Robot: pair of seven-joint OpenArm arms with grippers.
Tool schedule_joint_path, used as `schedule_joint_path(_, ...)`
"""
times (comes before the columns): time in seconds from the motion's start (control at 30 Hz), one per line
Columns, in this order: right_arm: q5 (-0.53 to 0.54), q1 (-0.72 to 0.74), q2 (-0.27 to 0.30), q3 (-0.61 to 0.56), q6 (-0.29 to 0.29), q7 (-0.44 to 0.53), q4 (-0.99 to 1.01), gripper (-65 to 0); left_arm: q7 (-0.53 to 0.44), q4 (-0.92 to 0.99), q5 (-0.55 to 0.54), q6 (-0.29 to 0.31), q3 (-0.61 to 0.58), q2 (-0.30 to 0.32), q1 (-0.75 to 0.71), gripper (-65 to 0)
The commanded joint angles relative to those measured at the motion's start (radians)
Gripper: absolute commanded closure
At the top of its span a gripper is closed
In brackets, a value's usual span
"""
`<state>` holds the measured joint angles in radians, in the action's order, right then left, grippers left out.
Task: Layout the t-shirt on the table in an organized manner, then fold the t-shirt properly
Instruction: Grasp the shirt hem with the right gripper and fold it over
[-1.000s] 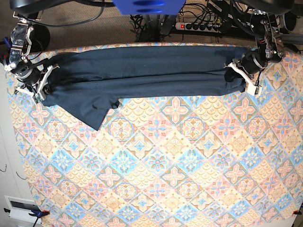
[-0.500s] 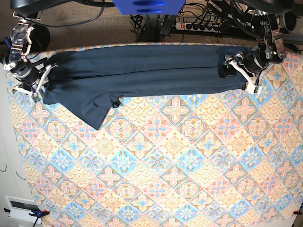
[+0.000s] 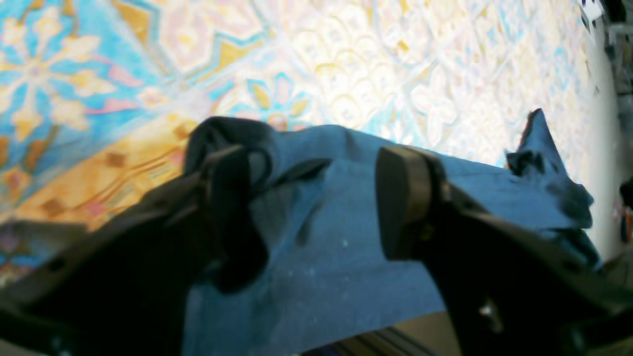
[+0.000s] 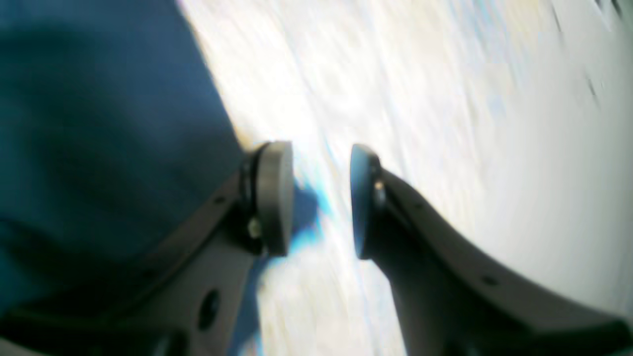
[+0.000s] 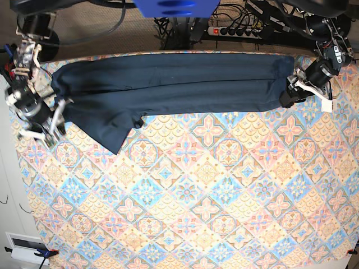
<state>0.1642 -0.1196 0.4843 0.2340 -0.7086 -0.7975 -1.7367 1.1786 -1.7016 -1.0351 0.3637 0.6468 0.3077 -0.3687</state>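
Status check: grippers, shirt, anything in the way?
Left gripper open, over shirt end. Right gripper open, empty, beside the dark navy-teal fabric t-shirt. Shirt lies in a long band on the tile-patterned table, one sleeve out. Nothing obstructing.

Both grippers let go of the t-shirt (image 5: 168, 84): the left gripper (image 5: 309, 93) stays at its end and the right gripper (image 5: 44, 124) moves off the other.

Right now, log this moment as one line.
t-shirt folded lengthwise, flat on table | left gripper open over hem | right gripper open, empty
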Motion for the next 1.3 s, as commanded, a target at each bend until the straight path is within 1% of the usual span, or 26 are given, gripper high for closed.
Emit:
schedule_joint_path(0.0,0.002,0.051,0.027,-0.023,0.01,-0.001,-0.007,-19.2,-0.015,-0.016,-0.035,0.007,0.006,0.015,0.004,-35.8)
schedule_joint_path(0.1,0.002,0.157,0.027,-0.129,0.01,-0.02,0.034,-19.2,-0.013,-0.016,-0.034,0.007,0.006,0.015,0.004,-35.4)
schedule_joint_path(0.2,0.002,0.228,0.027,-0.216,0.01,-0.02,0.143,-19.2,-0.013,-0.016,-0.034,0.007,0.006,0.015,0.004,-35.5)
schedule_joint_path(0.33,0.002,0.292,0.027,-0.278,0.01,-0.012,0.304,-19.2,-0.013,-0.016,-0.034,0.007,0.006,0.017,0.004,-35.5)
schedule_joint_path(0.43,0.002,0.315,0.027,-0.292,0.01,-0.01,0.398,-19.2,-0.013,-0.016,-0.029,0.007,0.006,0.017,0.004,-35.5)
schedule_joint_path(0.53,0.002,0.32,0.026,-0.292,0.01,-0.01,0.436,-19.4,-0.013,-0.016,-0.027,0.007,0.006,0.017,0.004,-35.5)
schedule_joint_path(0.67,0.004,0.315,0.023,-0.292,0.01,-0.01,0.442,-23.9,-0.016,-0.016,-0.026,0.007,0.005,0.017,0.004,-35.5)
schedule_joint_path(0.73,0.005,0.314,0.009,-0.292,0.01,-0.01,0.442,-25.1,-0.016,-0.016,-0.026,0.007,0.005,0.017,0.006,-35.5)
schedule_joint_path(0.83,0.005,0.317,-0.025,-0.292,0.01,-0.01,0.442,-25.4,-0.018,-0.015,-0.026,0.007,0.005,0.017,0.006,-35.5)
schedule_joint_path(1.13,0.007,0.312,-0.032,-0.292,0.01,-0.01,0.433,-25.5,-0.016,-0.015,-0.026,0.007,0.003,0.02,0.006,-35.5)
schedule_joint_path(1.2,0.027,0.311,-0.032,-0.292,0.01,-0.01,0.433,-25.5,-0.015,-0.015,-0.026,0.007,0.003,0.02,0.006,-35.5)
schedule_joint_path(1.27,0.09,0.311,-0.031,-0.292,0.01,-0.013,0.433,-25.4,-0.015,-0.015,-0.026,0.007,0.003,0.02,0.006,-35.5)
